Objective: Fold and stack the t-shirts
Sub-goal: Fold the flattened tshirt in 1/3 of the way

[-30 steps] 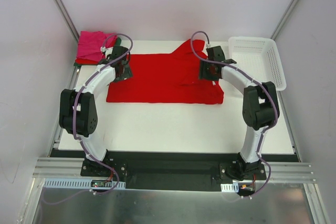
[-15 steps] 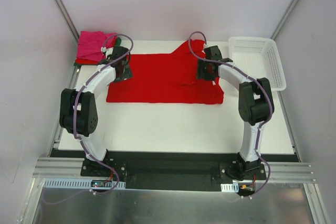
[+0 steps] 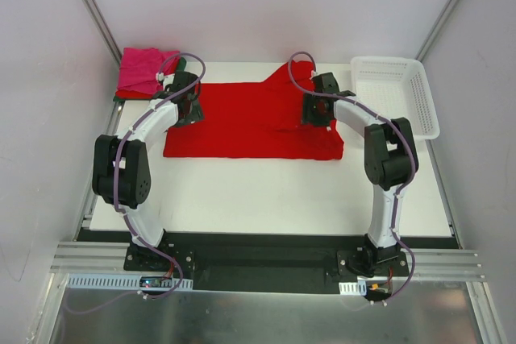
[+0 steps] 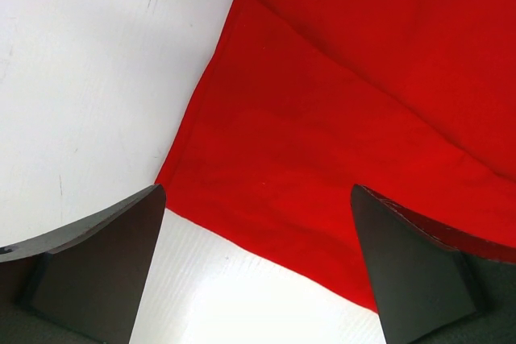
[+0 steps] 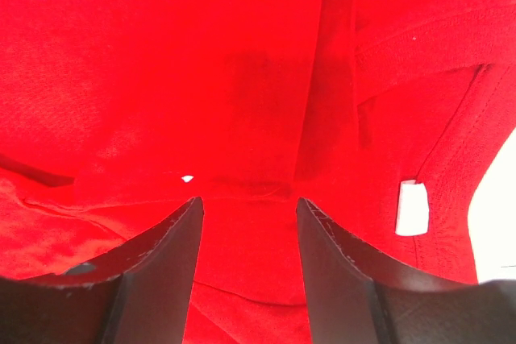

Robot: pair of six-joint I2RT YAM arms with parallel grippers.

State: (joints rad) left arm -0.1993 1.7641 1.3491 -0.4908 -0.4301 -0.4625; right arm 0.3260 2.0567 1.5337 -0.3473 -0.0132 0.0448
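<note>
Bright, even, soft light, faint shadows; top view sharp; wrist views' red t-shirt [image 5: 242,78] oversaturated, whites blown out.

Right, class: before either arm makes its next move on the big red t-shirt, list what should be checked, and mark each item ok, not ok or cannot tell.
1. Red t-shirt spread on the table, none hanging over an edge: ok.
2. Left gripper over the shirt's corner, jaws wide apart and ready to close: ok.
3. Right gripper holds the cloth firmly: cannot tell. Red cloth shows between its jaws, which stand closer together than the left ones.
4. The two grippers sit at opposite ends of the shirt: ok.
5. Pink stack lies at the far left corner, off the red shirt: ok.
</note>
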